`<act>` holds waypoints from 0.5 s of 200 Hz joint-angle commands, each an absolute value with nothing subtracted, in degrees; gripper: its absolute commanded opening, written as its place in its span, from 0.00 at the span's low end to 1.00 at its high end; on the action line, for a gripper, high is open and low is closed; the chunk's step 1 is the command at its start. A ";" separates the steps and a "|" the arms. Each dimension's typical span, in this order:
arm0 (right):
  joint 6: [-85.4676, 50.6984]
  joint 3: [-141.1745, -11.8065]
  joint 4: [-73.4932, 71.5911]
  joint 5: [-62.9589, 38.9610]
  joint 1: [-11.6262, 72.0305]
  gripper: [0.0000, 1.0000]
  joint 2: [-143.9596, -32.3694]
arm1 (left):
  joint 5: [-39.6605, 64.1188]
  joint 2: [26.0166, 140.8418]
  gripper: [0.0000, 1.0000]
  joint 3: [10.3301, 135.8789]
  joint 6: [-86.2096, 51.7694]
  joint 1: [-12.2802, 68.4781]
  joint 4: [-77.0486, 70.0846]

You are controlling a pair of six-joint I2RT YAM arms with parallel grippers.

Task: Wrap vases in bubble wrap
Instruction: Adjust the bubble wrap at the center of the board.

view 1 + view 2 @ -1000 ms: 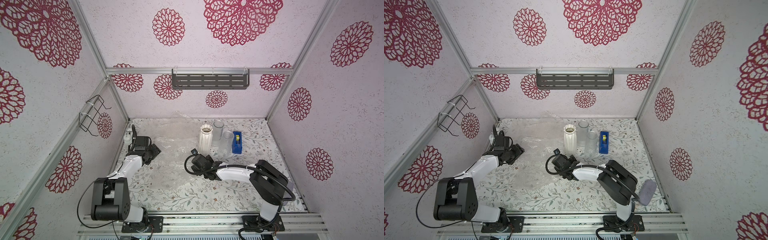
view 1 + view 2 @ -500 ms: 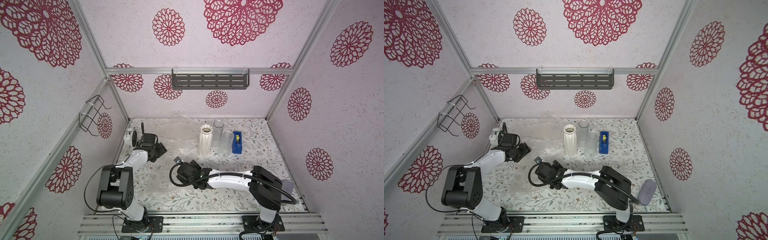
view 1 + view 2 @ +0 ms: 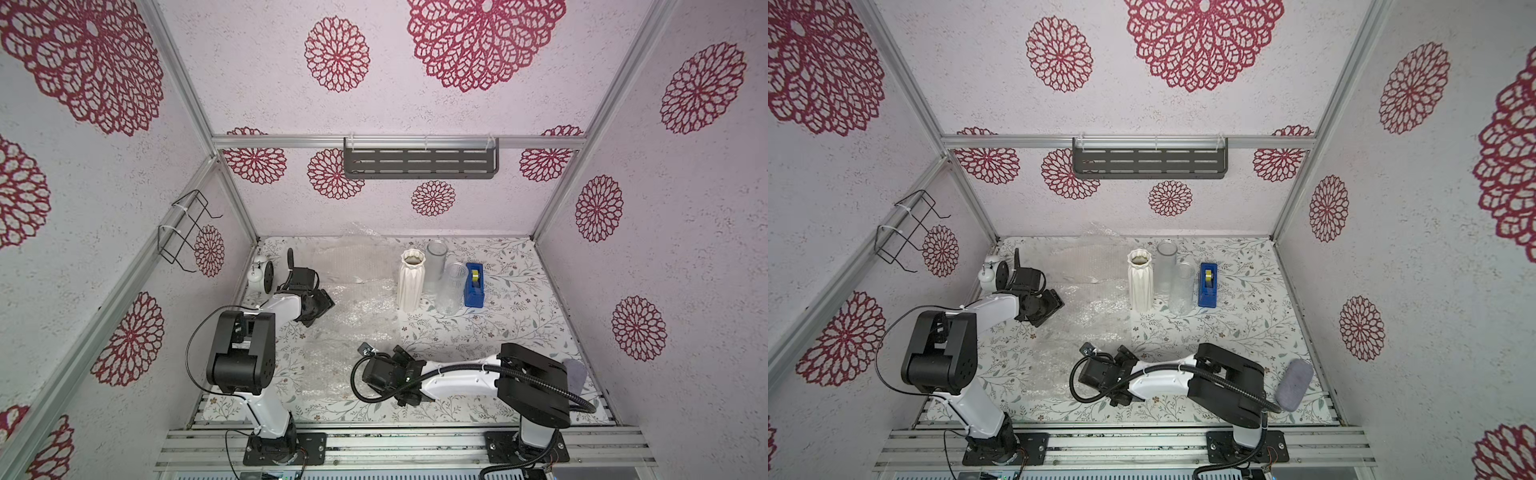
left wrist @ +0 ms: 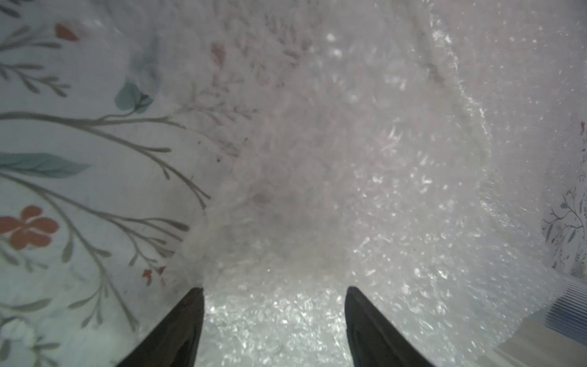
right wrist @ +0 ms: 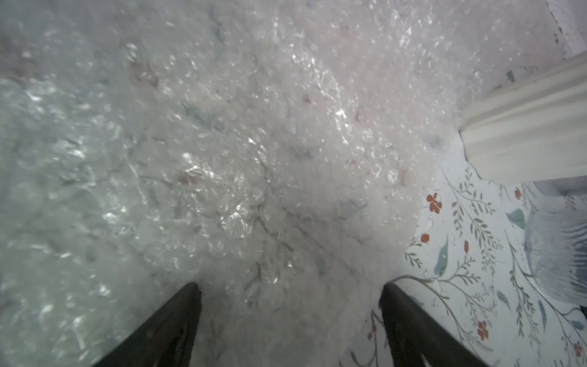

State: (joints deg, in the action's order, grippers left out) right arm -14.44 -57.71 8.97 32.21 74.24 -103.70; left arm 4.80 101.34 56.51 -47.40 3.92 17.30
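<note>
Plastic sheeting: your bubble wrap (image 3: 357, 307) lies crinkled on the table (image 3: 519, 316), spread from the back wall toward the front rail, left of centre. It is clear, dotted with small bubbles and glints in patches.
Right arm, change: a second ago your right gripper (image 5: 290, 287) was close to the white ribbed vase (image 3: 411, 282). It has since drawn back toward the front rail and now hangs low over the near part of the sheet.
Left arm, change: your left gripper (image 4: 273, 290) has crept only a little toward the centre, at the sheet's left edge, while that arm's elbow has risen.
Unmoved: the three vessels and the blue tape dispenser (image 3: 473, 284) stand where they did.
Left gripper, state: its dark fingers are spread wide over the edge of the wrap, and you hold nothing.
Right gripper, state: its fingers are spread even wider, with wrap under them and nothing gripped.
White ribbed vase: matt ceramic with folded vertical ribs and a scalloped rim, upright at the sheet's right edge. Whether its foot rests on the plastic cannot be told.
Frosted cylinder (image 3: 435, 266): tall, smooth, cloudy glass, just behind and beside the white vase.
Clear ribbed glass (image 3: 451, 291): shorter and finely fluted, standing between the white vase and the dispenser.
Table surface: pale and smooth, printed with thin branches, green leaves and small red flowers.
</note>
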 commanded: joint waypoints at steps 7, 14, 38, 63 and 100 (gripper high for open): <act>-16.58 -55.47 10.39 34.75 72.26 0.92 -102.78 | 3.43 99.51 0.73 53.48 -49.09 3.60 14.61; -16.36 -55.25 9.60 34.31 71.60 0.92 -102.70 | 3.05 98.67 0.73 52.72 -49.41 3.60 14.24; -14.18 -53.97 6.50 31.63 70.05 0.92 -101.54 | -0.04 96.71 0.74 51.75 -49.49 3.24 14.70; -11.64 -50.47 2.11 28.22 70.06 0.92 -98.14 | 0.69 95.92 0.74 52.81 -48.89 1.70 16.34; -11.47 -47.93 1.07 28.60 69.71 0.93 -92.50 | -2.76 89.67 0.74 54.41 -48.77 4.03 18.66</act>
State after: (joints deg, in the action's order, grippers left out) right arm -12.47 -48.62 1.98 29.23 70.08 -97.14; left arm 0.27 95.00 52.12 -49.08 2.00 17.08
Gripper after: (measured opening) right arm 0.931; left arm 0.740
